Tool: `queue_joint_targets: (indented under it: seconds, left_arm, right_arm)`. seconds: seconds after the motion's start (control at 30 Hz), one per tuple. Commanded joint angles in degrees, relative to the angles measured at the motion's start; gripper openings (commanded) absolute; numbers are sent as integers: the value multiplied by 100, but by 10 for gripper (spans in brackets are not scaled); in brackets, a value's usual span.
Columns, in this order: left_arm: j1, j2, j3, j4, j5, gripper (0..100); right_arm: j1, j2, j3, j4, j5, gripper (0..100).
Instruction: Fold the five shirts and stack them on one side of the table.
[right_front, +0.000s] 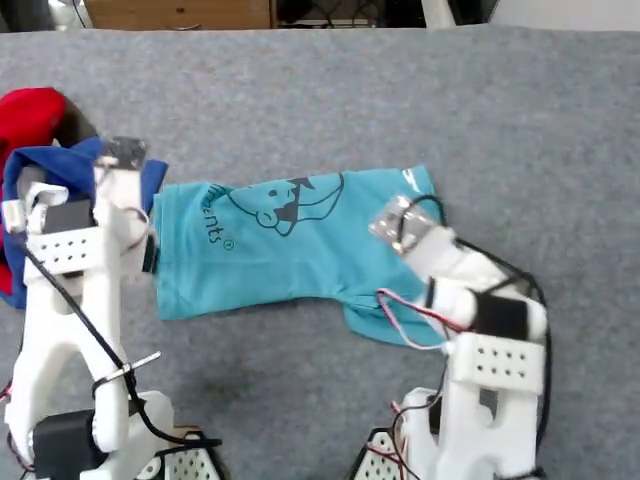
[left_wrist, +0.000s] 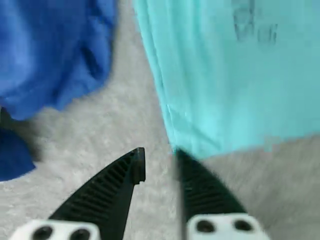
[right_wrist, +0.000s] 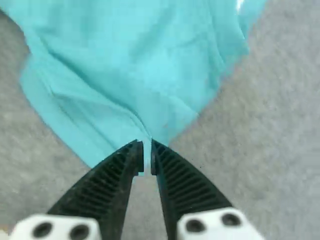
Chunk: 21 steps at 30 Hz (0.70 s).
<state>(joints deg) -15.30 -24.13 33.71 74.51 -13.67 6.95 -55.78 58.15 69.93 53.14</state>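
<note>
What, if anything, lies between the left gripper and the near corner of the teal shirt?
Nothing visible does. The left gripper, jaws slightly apart, sits over bare grey table right at the corner of the teal shirt. The blue shirt lies off to the side, apart from the teal one and out of the path.

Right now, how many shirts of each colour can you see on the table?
teal shirt: 1
blue shirt: 1
red shirt: 1
dark grey-brown shirt: 1
Total: 4 in view
</note>
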Motion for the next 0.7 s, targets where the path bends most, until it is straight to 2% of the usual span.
queue_joint_targets:
  seconds: [0.0,0.07,0.2,0.37,0.67]
  left_arm:
    - [-40,-132,-400,-193,554,28]
    - [-22,-88,-374,-255,730,32]
    - [127,53,268,-1125,1081,30]
    - [119,475,1121,-2224,1336,30]
    - [119,888,1420,-2523,1363,30]
  right_arm:
    - [-809,637,-382,-475,-853,15]
    - [-993,1209,-523,-765,-1187,16]
    - [-1178,2475,-796,-1196,-1503,15]
    - [-1556,3398,-1042,-879,-1459,15]
    - [-1600,3521,-778,-457,-1266,15]
